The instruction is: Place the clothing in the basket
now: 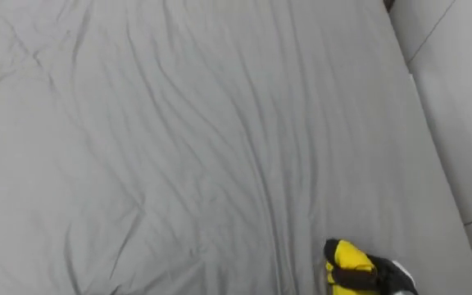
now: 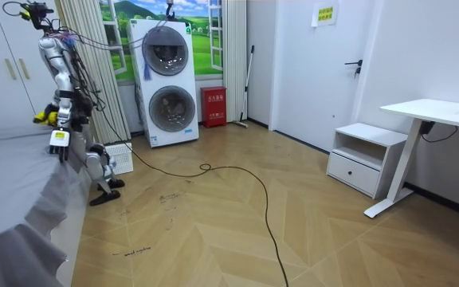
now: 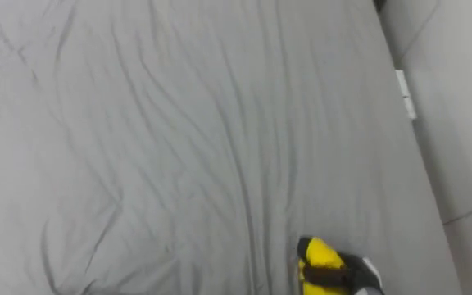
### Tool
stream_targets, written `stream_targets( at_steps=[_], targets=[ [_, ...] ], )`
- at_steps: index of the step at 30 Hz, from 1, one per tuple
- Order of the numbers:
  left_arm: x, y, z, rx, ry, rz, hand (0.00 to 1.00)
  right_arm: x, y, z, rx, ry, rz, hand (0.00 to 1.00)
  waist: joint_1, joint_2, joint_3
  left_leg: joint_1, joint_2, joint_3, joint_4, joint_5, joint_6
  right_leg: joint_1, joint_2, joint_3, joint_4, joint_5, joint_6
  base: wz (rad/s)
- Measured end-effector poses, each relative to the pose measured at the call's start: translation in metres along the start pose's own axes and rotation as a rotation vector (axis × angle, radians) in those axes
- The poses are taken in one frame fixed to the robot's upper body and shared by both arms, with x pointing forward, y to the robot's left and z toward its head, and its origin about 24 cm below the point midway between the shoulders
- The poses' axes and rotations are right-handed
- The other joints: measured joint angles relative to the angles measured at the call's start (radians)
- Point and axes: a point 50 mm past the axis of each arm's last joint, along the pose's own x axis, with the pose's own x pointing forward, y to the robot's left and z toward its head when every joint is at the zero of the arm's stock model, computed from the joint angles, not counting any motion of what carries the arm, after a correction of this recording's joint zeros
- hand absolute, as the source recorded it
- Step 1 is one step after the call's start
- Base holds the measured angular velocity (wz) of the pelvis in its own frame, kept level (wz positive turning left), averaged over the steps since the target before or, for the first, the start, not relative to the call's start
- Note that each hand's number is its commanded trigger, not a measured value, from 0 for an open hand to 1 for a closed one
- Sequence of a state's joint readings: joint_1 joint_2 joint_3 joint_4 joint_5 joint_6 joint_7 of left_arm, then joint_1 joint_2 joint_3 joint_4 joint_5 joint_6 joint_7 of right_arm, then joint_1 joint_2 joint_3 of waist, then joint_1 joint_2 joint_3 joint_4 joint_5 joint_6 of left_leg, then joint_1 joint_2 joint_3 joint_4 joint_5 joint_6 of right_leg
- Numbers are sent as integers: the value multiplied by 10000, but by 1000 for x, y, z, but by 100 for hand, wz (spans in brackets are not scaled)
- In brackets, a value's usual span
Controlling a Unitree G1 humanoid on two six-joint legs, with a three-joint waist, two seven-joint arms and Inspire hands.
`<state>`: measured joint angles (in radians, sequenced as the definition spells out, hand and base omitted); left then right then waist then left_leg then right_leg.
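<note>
The robot stands against the bed (image 1: 179, 147), and I'd say the pickup is done and the carry comes next. Its right hand (image 1: 356, 279) is clenched round a yellow garment (image 1: 348, 255), held just over the bed's near edge, toward the right side. The left hand (image 2: 58, 141) hangs low beside the mattress; it's open. The white laundry basket (image 2: 119, 158) sits on the floor behind its legs, so it needs to turn away and lower the garment in.
</note>
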<state>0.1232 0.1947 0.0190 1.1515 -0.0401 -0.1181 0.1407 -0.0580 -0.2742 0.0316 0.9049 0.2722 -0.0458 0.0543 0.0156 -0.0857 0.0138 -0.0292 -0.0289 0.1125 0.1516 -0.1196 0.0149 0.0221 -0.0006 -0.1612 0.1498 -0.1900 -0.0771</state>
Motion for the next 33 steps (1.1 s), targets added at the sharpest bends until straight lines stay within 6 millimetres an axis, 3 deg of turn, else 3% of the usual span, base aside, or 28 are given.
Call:
stream_targets(
  at_steps=[2, 6, 10, 16, 22, 27, 29, 33],
  targets=[
    [-2, 5, -10, -231, 496, 206, 0, -1, -6, 23, 353, -1054, -121, 100, -223, -80, -11, 336, 5, 230, -42, -3, 1, 179, 9, 344, 18, -27, 34, -35],
    [-4, 8, -20, -351, 971, 390, 0, -7, -22, 34, 1253, -1810, -628, 100, -511, -126, -19, 551, 114, 702, -48, -42, 38, 235, 47, 768, 50, -14, 80, -30],
    [-6, 12, -30, -443, 1625, 516, 0, -17, -37, 30, 1809, -1944, -1218, 100, -829, -125, -28, 678, 171, 1075, -45, -75, 47, 161, 94, 1272, 119, 75, 127, -37],
    [-10, 14, -42, -389, 2327, 591, 0, -24, -57, 18, 2404, -1647, -2263, 100, -1353, -73, -15, 820, 177, 1372, -45, -120, 76, 124, 132, 1620, 226, 117, 168, -18],
    [-16, 19, -53, 492, 2587, 648, 0, -33, -74, -12, 3163, -681, -3228, 100, -1684, 5, -4, 851, 477, 1751, -55, -492, 116, -24, 407, 1919, 243, 201, 152, -19],
    [-16, 18, -56, 797, 2876, 590, 0, -30, -73, -30, 3814, 261, -3417, 100, -1823, 184, -7, 444, 610, 2382, -52, -499, 120, -672, 545, 2450, 283, 508, 144, -40],
    [-17, 16, -58, 980, 3002, 488, 0, -29, -75, -34, 3680, 589, -3480, 100, -2171, 350, -18, 120, 617, 2496, 25, -504, 133, -1056, 544, 2535, 410, 528, 162, -17],
    [-17, 12, -59, 1414, 3105, 228, 0, -22, -84, -11, 2907, 184, -3575, 100, -2546, 720, 1, -480, 665, 2936, 182, -541, 194, -1925, 616, 2975, 802, 571, 220, -38]
  ],
)
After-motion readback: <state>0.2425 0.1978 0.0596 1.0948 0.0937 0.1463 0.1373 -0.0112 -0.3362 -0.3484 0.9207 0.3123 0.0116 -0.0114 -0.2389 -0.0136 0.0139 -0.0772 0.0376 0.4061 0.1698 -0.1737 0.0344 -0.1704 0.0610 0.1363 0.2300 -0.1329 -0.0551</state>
